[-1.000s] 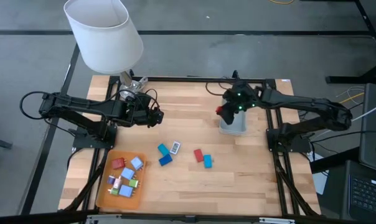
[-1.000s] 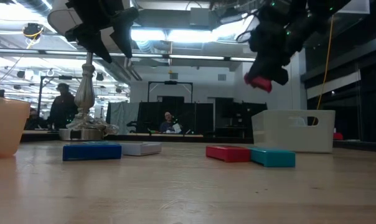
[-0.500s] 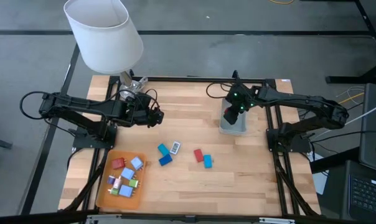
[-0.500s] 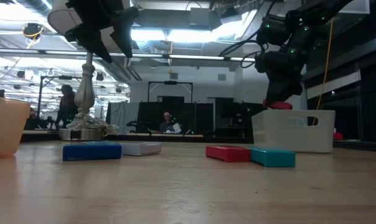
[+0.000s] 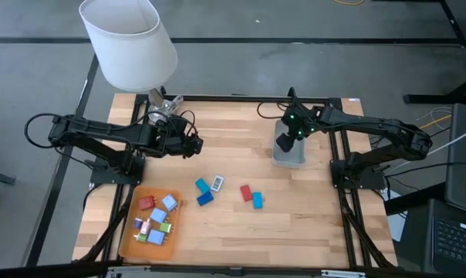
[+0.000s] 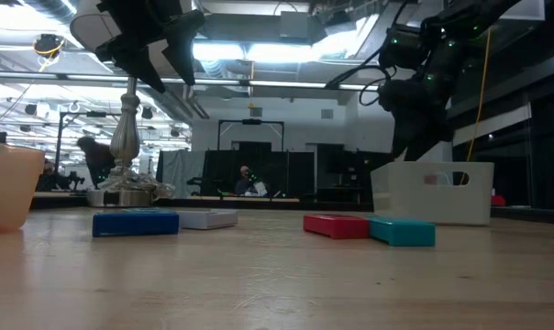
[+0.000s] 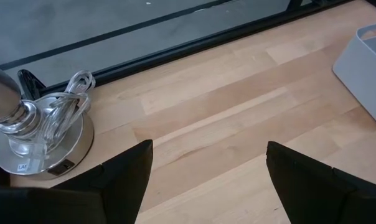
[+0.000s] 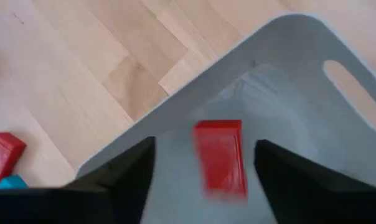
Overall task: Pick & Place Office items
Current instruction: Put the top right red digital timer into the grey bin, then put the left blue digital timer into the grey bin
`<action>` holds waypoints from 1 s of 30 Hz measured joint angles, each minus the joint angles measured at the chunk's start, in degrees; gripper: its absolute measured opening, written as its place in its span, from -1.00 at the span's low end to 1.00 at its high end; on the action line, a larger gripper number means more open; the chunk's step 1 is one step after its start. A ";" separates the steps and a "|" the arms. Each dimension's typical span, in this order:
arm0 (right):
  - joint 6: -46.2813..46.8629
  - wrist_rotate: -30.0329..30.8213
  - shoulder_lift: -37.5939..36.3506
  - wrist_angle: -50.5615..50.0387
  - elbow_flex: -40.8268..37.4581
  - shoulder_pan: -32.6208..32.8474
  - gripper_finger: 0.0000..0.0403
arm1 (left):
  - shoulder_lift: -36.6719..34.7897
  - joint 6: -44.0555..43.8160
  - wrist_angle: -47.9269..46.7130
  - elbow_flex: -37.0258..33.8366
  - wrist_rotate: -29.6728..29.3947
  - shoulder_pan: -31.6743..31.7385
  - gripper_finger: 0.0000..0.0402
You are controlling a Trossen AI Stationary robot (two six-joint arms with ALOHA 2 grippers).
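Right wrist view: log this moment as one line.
right tool: open over bin | red piece: released, in bin | left tool: open, waiting near lamp base

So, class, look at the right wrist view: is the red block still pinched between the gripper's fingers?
No. The red block lies free inside the grey bin, between the spread fingers of the right gripper.

The table [image 5: 295, 216] was pale, matt wood with visible grain, the bin [image 8: 287, 68] on it looked like smooth translucent plastic, the red block [image 8: 220, 155] inside the bin seemed glossy plastic, and the lamp base [image 7: 42, 140] near the left gripper was shiny polished metal.
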 joint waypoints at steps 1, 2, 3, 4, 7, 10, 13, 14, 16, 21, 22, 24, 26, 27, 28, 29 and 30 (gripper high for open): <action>1.00 -0.01 0.00 -0.02 0.00 0.00 0.36 | -0.01 0.00 0.00 0.00 0.02 0.00 0.52; 1.60 -0.05 0.00 -0.02 0.00 0.00 0.44 | 0.00 0.00 0.00 0.00 0.02 0.00 0.52; 2.40 -0.04 0.00 -0.03 0.00 0.08 0.50 | 0.00 0.00 0.00 0.00 0.02 0.00 0.52; 3.07 0.01 0.00 -0.06 0.00 0.25 0.53 | 0.00 0.01 0.00 0.00 0.02 0.00 0.52; 5.25 -0.21 -0.04 -0.05 0.00 1.19 0.56 | 0.00 0.62 0.00 0.00 0.13 0.00 0.52; 8.98 -2.19 -0.69 0.42 0.16 2.58 0.51 | 0.00 0.89 -0.02 0.00 0.24 0.00 0.52; 13.89 -4.54 -1.78 1.66 1.60 4.83 0.42 | -0.02 0.90 -0.02 0.00 0.24 0.00 0.52; 15.54 -5.41 -2.21 2.68 2.36 5.93 0.39 | 0.00 0.89 -0.02 0.00 0.24 0.00 0.52; 19.00 -7.12 -2.67 5.10 4.41 8.45 0.34 | -0.01 0.90 -0.02 0.00 0.24 0.00 0.52; 25.92 -8.76 -2.33 10.54 10.98 16.12 0.31 | 0.00 1.25 0.00 0.00 0.24 0.00 0.52; 27.70 -8.45 -2.31 11.24 11.71 17.92 0.31 | 0.00 1.46 0.02 0.00 0.29 0.00 0.52; 31.18 -7.31 -2.29 13.06 12.46 21.16 0.31 | 0.00 1.90 0.18 0.00 0.64 0.00 0.52; 35.23 -4.95 -2.29 13.89 12.55 24.27 0.31 | -0.01 2.06 1.04 -0.02 1.42 0.00 0.52; 37.48 -3.38 -2.26 13.64 12.55 25.80 0.31 | 0.00 2.47 1.70 -0.02 1.67 0.00 0.52; 39.63 -1.71 -2.00 13.41 12.55 27.33 0.31 | 0.00 3.22 2.37 -0.02 1.86 0.00 0.52; 41.99 -0.04 -1.53 13.49 12.55 28.96 0.31 | 0.00 4.34 3.27 -0.02 2.06 0.00 0.52; 44.27 1.37 -1.03 13.41 12.55 30.50 0.31 | 0.00 5.66 4.28 -0.02 2.62 0.00 0.52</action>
